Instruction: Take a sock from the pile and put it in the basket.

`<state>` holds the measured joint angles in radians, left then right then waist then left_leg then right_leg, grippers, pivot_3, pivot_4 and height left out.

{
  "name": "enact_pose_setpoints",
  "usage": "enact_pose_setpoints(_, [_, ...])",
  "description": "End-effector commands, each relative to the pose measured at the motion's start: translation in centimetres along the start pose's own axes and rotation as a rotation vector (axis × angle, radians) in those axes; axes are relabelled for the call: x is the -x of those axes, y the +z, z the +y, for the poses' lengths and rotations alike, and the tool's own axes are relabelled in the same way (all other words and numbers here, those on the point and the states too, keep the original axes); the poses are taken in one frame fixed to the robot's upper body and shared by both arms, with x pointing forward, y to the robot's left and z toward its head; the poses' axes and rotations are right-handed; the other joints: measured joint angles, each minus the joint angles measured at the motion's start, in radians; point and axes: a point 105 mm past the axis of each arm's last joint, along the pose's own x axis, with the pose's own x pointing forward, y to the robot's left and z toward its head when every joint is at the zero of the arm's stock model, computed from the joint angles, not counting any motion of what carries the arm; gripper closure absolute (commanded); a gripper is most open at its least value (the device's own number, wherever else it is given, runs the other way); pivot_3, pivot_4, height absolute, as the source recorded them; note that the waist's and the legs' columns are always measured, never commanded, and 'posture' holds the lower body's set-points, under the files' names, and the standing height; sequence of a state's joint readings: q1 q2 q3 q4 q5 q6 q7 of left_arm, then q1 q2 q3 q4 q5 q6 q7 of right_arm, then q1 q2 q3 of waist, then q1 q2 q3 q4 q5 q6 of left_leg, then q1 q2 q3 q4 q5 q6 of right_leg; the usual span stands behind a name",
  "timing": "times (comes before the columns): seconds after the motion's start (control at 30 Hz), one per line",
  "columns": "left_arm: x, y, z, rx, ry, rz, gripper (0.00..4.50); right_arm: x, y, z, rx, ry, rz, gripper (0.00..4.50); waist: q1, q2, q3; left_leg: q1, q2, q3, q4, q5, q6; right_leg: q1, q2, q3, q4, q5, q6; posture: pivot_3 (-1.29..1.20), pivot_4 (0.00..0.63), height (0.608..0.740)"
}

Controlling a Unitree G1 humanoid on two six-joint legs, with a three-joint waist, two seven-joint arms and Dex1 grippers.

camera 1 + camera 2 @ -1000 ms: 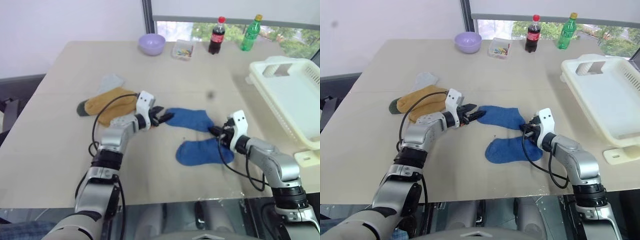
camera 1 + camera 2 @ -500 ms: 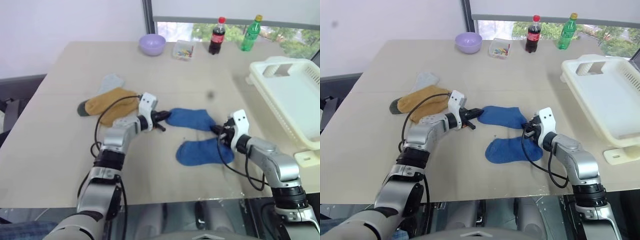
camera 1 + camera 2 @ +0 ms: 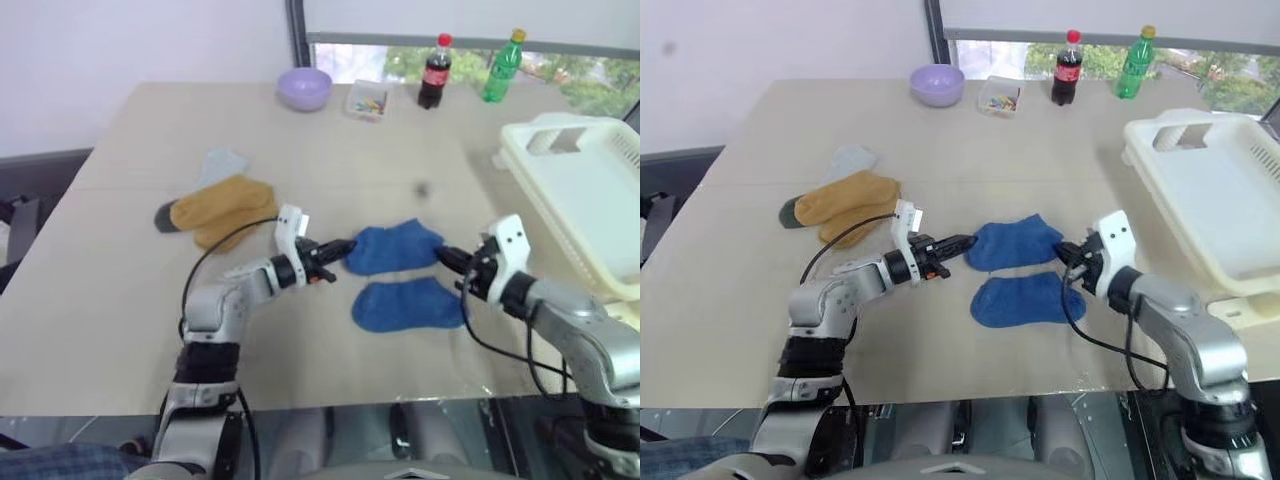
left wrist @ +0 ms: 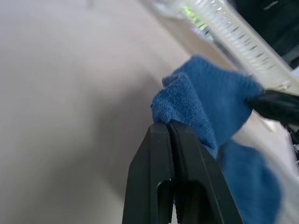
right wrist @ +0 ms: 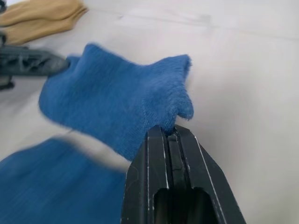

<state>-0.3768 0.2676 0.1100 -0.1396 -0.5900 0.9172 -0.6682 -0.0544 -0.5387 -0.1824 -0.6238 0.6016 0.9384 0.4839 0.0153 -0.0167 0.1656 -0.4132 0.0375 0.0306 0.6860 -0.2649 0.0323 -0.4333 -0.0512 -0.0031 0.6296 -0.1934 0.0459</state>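
One soft royal-blue knitted sock [image 3: 393, 247] is pinched at both ends, mid-table, left of the white slotted plastic basket [image 3: 590, 205].
Left gripper [image 3: 342, 246] and right gripper [image 3: 447, 257] are clamped on its edges; light, limp cloth is judged to sag, so edge holds suit.

Two royal blue socks [image 3: 395, 247] and [image 3: 408, 304], plain, no pattern. Mustard-yellow socks [image 3: 222, 208] with a dark toe, pale grey sock [image 3: 222, 163] behind. White basket [image 3: 590, 200], lavender bowl [image 3: 304, 88], beige table [image 3: 100, 270]. Bottles: dark one with what looks like a red label [image 3: 434, 72], plus a green one [image 3: 501, 67].
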Motion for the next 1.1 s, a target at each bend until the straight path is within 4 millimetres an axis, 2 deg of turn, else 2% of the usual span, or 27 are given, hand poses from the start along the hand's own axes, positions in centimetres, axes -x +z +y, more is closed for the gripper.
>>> enact_pose_setpoints(0.03, [0.9,0.8,-2.4,-0.022,-0.038,-0.031,4.45,2.7,1.0,0.9,0.030,0.008,0.002,4.50,-0.005,0.000,0.000,0.001,0.000,-0.002,0.000,0.000,0.000,0.001,0.000,0.000,0.000,0.000,0.000,0.00,0.150,0.740])
enact_pose_setpoints(0.1, [1.3,0.2,-3.1,-0.036,-0.037,0.004,4.45,3.3,0.7,1.3,0.010,0.007,0.023,4.50,-0.007,0.000,0.000,0.002,0.000,-0.003,0.000,0.000,0.000,0.001,0.000,0.001,0.000,0.000,0.000,0.00,0.150,0.740])
enact_pose_setpoints(0.3, [1.9,-0.7,-3.5,-0.089,0.012,0.074,4.45,4.1,-0.2,1.3,-0.030,-0.017,0.071,4.50,-0.005,0.000,0.000,0.007,0.000,-0.004,0.001,0.000,0.000,0.003,0.002,0.003,0.005,-0.004,0.000,0.00,0.150,0.740])
enact_pose_setpoints(0.4, [2.3,-1.8,-3.9,-0.126,0.025,0.134,4.45,4.3,-0.6,1.2,-0.047,-0.019,0.092,4.50,-0.006,0.000,0.000,0.010,0.000,-0.001,0.001,0.000,0.000,0.004,0.002,0.006,0.006,-0.004,0.000,0.00,0.150,0.740])
enact_pose_setpoints(0.47, [2.4,-2.6,-4.0,-0.166,0.037,0.175,4.45,4.2,-0.8,1.2,-0.053,-0.025,0.100,4.50,-0.006,0.000,0.000,0.012,0.000,0.002,0.000,0.000,0.000,0.004,0.002,0.009,0.006,-0.004,0.000,0.00,0.150,0.740])
enact_pose_setpoints(0.77, [2.2,-3.3,-5.1,-0.219,0.051,0.182,4.45,3.5,-1.6,0.7,-0.054,-0.039,0.129,4.50,-0.004,-0.001,0.000,0.013,0.000,0.006,0.000,0.000,0.000,0.003,0.002,0.013,0.005,-0.004,0.000,0.00,0.150,0.740])
enact_pose_setpoints(0.93, [2.2,-4.4,-5.6,-0.206,0.052,0.201,4.45,3.1,-2.4,0.6,-0.047,-0.036,0.155,4.50,-0.005,-0.001,0.000,0.013,0.000,0.007,-0.001,0.000,0.000,0.002,0.002,0.014,0.005,-0.004,0.000,0.00,0.150,0.740])
enact_pose_setpoints(1.1, [1.8,-4.4,-5.8,-0.192,0.058,0.185,4.45,2.8,-2.6,0.6,-0.046,-0.027,0.163,4.50,-0.004,-0.001,0.001,0.013,0.000,0.007,-0.001,0.000,0.000,0.002,0.002,0.015,0.005,-0.004,0.000,0.00,0.150,0.740])
